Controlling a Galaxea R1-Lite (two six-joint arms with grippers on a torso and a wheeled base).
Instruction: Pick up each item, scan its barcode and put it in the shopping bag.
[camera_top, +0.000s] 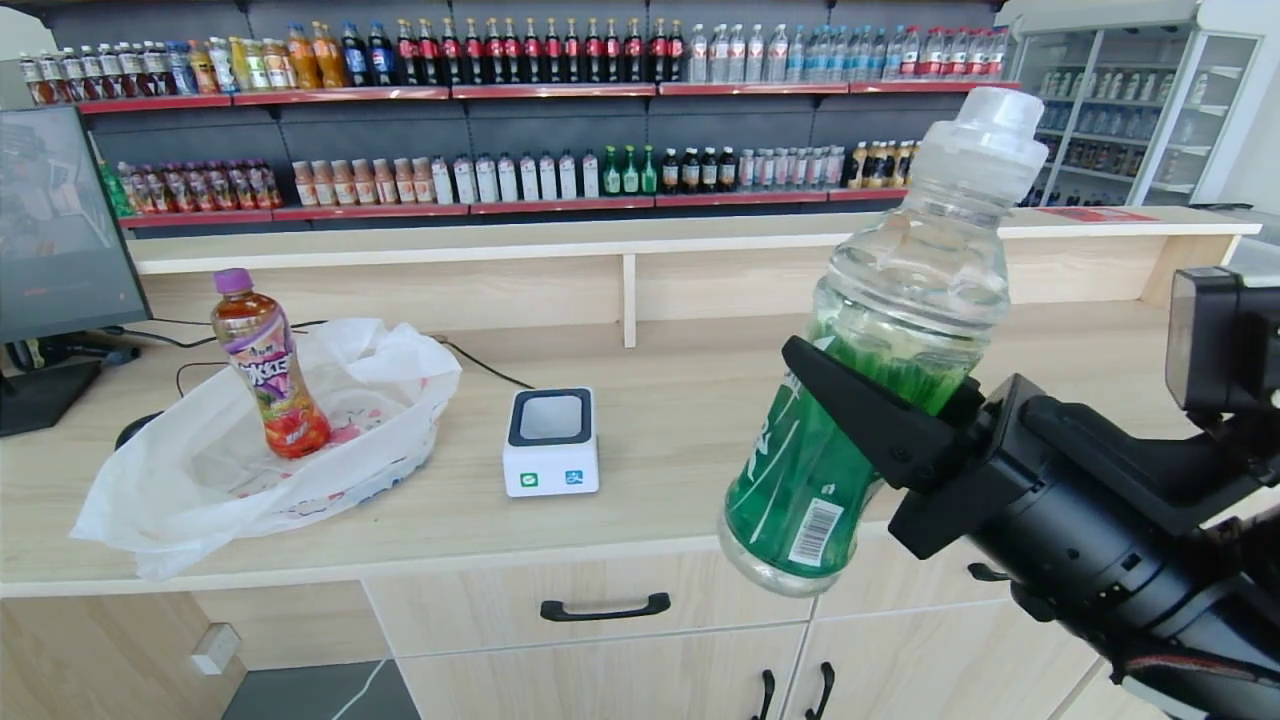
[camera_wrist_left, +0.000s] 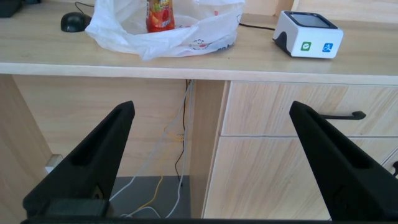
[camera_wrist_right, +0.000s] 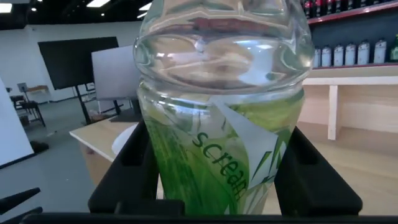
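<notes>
My right gripper (camera_top: 880, 400) is shut on a clear bottle with a green label (camera_top: 860, 400), held tilted in the air over the counter's front right, its barcode facing back toward me. Up close, that bottle (camera_wrist_right: 224, 124) sits between the black fingers (camera_wrist_right: 134, 168). The white scanner box (camera_top: 551, 441) stands mid-counter, left of the bottle. The white shopping bag (camera_top: 200, 470) lies open at the left with an orange drink bottle with a purple cap (camera_top: 265, 365) upright in it. My left gripper (camera_wrist_left: 211, 162) hangs open below counter height, facing the cabinet front; bag (camera_wrist_left: 186, 31) and scanner (camera_wrist_left: 308, 34) show above it.
A monitor (camera_top: 60, 230) and a dark mouse (camera_top: 135, 430) sit at the counter's far left, with cables running behind the bag. A raised wooden ledge (camera_top: 640, 240) backs the counter; drink shelves stand behind it. Drawers with black handles (camera_top: 605, 607) are below the counter.
</notes>
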